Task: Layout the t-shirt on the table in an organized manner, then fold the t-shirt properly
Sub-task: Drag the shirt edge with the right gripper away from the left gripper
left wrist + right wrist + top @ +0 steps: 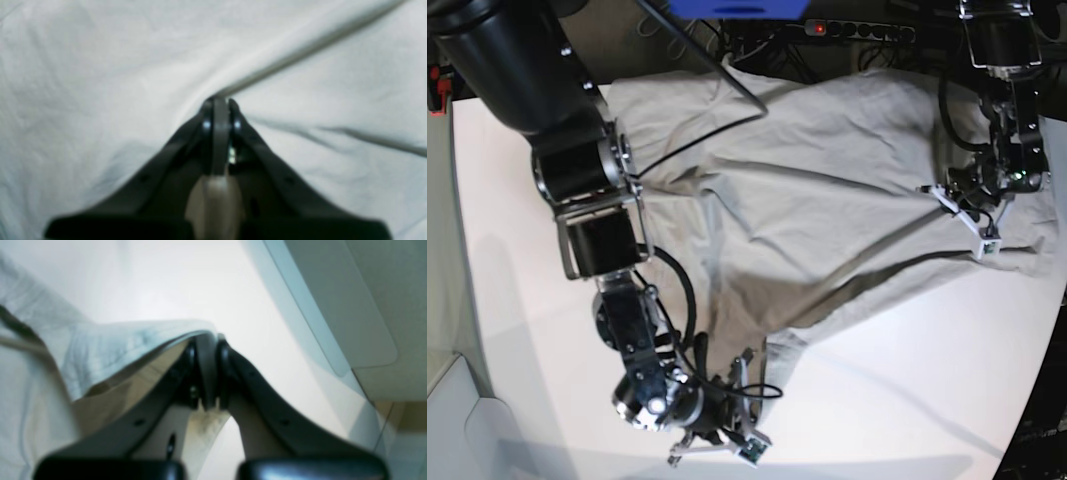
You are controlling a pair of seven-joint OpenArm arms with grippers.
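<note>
The right gripper point(206, 340) is closed, and between its jaws it pinches a folded edge of the t-shirt point(827, 200). In the right wrist view the cloth goes from the fingertips to the left, and a sleeve-like fold hangs open under it, so this part is lifted a little from the table point(517, 330). In the base view this gripper is at the near point of the t-shirt, where the cloth comes down to a narrow tip.

The left gripper point(218, 100) is also closed. Its jaws stand together on a ridge of the t-shirt, and one tight crease runs away from the tips toward the upper right of the left wrist view. I judge that it holds a small pinch of cloth, because the wrinkles all meet at the tips. In the base view it is at the far-right side of the t-shirt, well apart from the other gripper.

The t-shirt lies on the table as a wide, uneven shape with many wrinkles. A long tension line goes across it between the two held points. Its far edge reaches the back edge of the table, where cables point(867, 40) lie.

The task seems to be in the first part. The cloth is spread, but not yet flat and not square. Smoothing is left to do, and no fold appears to be made.
</note>
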